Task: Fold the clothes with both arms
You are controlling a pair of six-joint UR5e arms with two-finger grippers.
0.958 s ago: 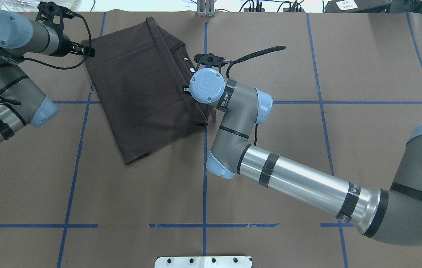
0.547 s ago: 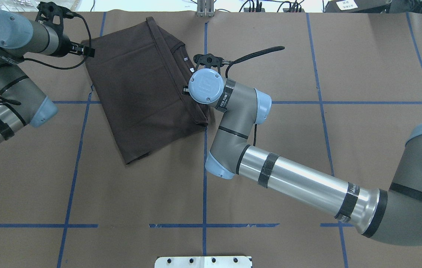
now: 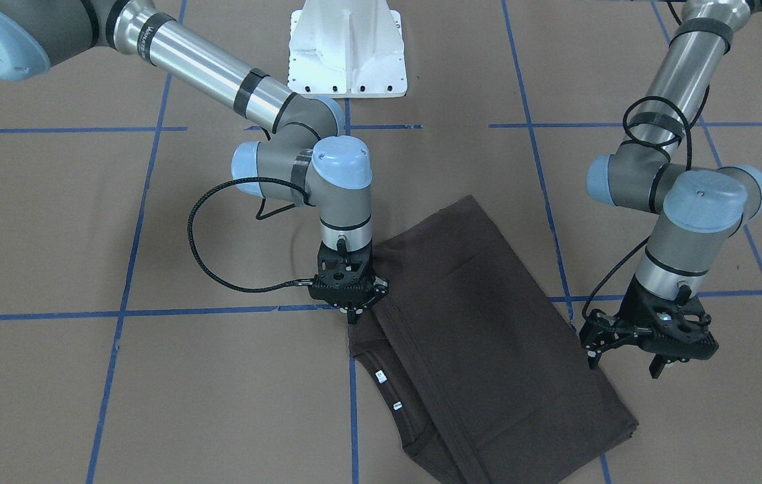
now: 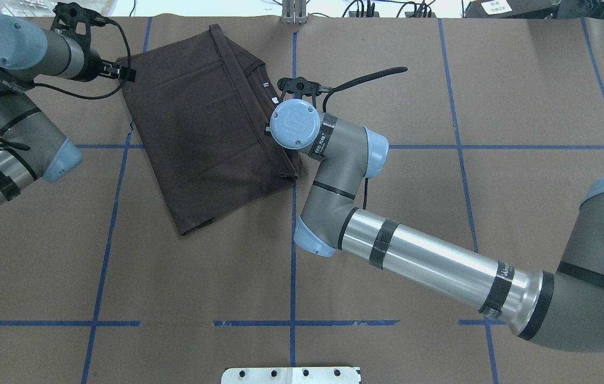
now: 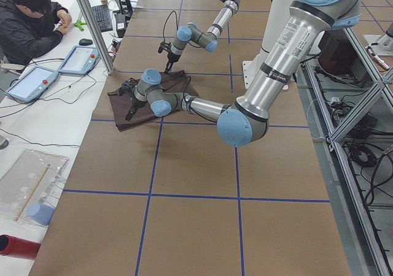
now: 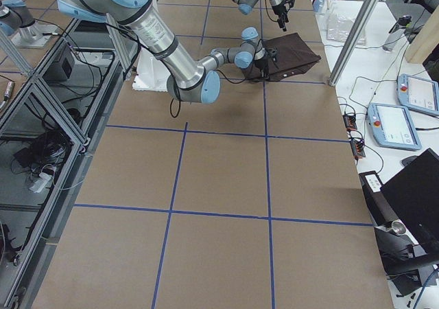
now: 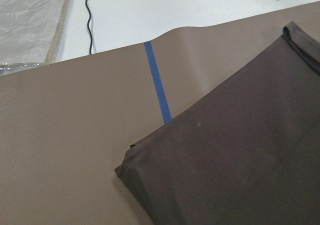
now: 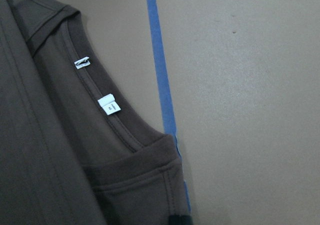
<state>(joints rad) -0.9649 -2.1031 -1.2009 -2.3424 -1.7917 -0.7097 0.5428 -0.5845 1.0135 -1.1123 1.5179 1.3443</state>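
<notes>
Nearest the robot: logged the white pedestal base at the table edge. Followed the right arm out to the right gripper. Recorded jaws drawn close together, tips down on the T-shirt edge near the collar. Cannot confirm an actual pinch on cloth.

Found the T-shirt flat on the brown paper in the far half of the table, to the robot's left of the centre blue tape line and skewed to the grid.

Farther out: noted the left gripper with jaws spread wide, holding nothing, just beside the far shirt corner and apart from it.

Progress, as judged: hem already folded up to the collar, sides still at full width. Probably the side folds left, plus squaring up.

Writing: spotted two small white tags inside the collar, print too small to read. Lettering on the arm bands likewise illegible. No chest logo on show.
</notes>
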